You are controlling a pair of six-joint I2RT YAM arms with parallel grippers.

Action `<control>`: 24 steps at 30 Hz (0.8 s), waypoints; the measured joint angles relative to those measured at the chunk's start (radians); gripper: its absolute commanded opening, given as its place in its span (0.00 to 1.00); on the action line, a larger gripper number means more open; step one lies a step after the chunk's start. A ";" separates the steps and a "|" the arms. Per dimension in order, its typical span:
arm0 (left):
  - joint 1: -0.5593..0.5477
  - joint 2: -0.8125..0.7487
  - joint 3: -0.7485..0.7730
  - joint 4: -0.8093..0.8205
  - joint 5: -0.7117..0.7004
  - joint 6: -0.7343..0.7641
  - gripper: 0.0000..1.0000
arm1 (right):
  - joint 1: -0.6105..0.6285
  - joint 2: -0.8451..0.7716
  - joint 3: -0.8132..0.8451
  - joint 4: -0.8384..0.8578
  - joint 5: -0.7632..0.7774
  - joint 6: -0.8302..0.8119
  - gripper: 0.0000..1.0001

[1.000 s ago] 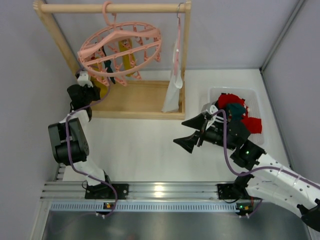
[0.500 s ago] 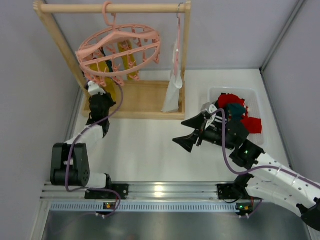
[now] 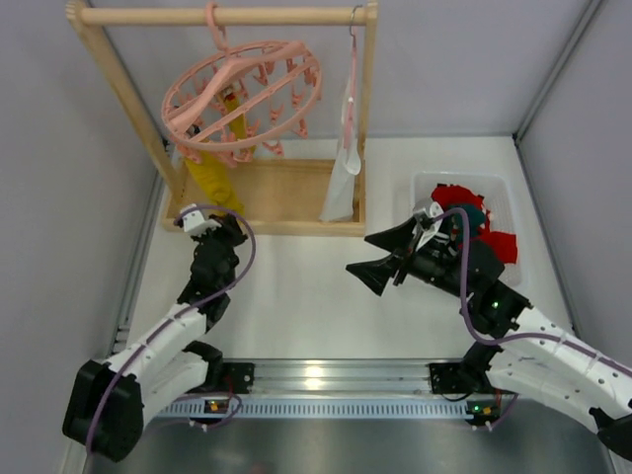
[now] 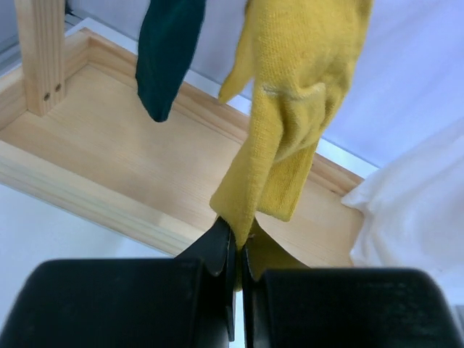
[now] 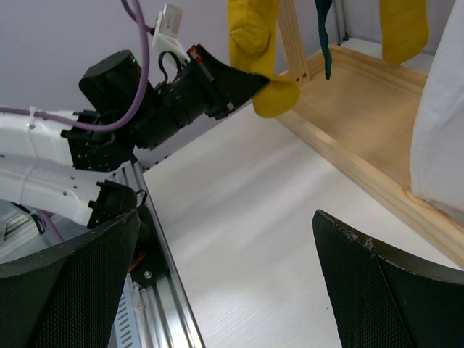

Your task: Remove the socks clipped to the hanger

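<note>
Your left claw [image 3: 229, 223] is clamped shut on the lower end of a mustard sock [image 3: 211, 178]. In the top view the sock runs up from the claw toward 11 o'clock to the pink hanger [image 3: 316, 79], which hangs from the bar of the wooden rack [image 3: 286, 196].

The left wrist view shows the pinch itself. The fingertips meet at 6 o'clock with the sock's edge between them, and the sock is pulled taut. A dark teal sock [image 4: 168, 51] hangs free at 11 o'clock, apart from the claw.

From the right wrist view you see the left claw side-on, plus a second mustard sock [image 5: 402, 29] at 1 o'clock that the left wrist view also shows.

Your right claw [image 3: 360, 255] is spread wide and empty at 3 o'clock of the left one. At its 2 o'clock is the white bin [image 3: 425, 183], which holds red and teal socks.

The white block [image 5: 170, 20] on the left wrist is too small to read.
</note>
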 measured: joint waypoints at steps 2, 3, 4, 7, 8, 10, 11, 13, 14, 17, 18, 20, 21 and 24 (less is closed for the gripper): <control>-0.081 -0.032 -0.014 0.000 -0.070 0.003 0.00 | 0.000 -0.010 0.000 0.006 0.022 0.025 0.99; -0.121 -0.039 -0.017 0.000 -0.097 0.008 0.00 | 0.000 -0.013 0.000 0.012 0.031 0.036 0.99; -0.166 -0.039 -0.016 0.002 -0.126 0.017 0.00 | 0.000 -0.016 0.001 0.016 0.040 0.047 0.99; -0.256 0.002 -0.006 0.002 -0.200 0.047 0.00 | 0.000 -0.011 0.017 0.014 0.059 0.070 0.99; -0.290 0.029 0.007 -0.001 -0.229 0.059 0.00 | 0.000 -0.008 0.026 0.014 0.065 0.076 0.99; -0.356 0.082 0.036 -0.002 -0.271 0.087 0.00 | 0.000 0.000 0.048 0.011 0.082 0.084 1.00; -0.385 0.101 0.050 -0.002 -0.286 0.100 0.00 | 0.000 0.003 0.061 0.010 0.092 0.085 0.99; -0.433 0.137 0.081 -0.002 -0.311 0.124 0.00 | 0.000 0.007 0.085 0.005 0.108 0.089 0.99; -0.455 0.155 0.100 -0.002 -0.330 0.138 0.00 | 0.000 0.011 0.101 0.000 0.117 0.087 1.00; -0.511 0.212 0.157 -0.001 -0.381 0.187 0.00 | 0.000 0.033 0.170 -0.046 0.150 0.073 0.99; -0.532 0.231 0.176 0.000 -0.397 0.202 0.00 | 0.000 0.045 0.201 -0.066 0.163 0.066 0.99; -0.565 0.264 0.206 0.000 -0.418 0.230 0.00 | 0.000 0.078 0.278 -0.121 0.193 0.043 0.99; -0.577 0.276 0.215 0.000 -0.428 0.240 0.00 | 0.000 0.098 0.321 -0.151 0.206 0.030 0.98; -0.598 0.315 0.239 0.000 -0.452 0.266 0.00 | 0.000 0.187 0.475 -0.239 0.242 -0.010 0.96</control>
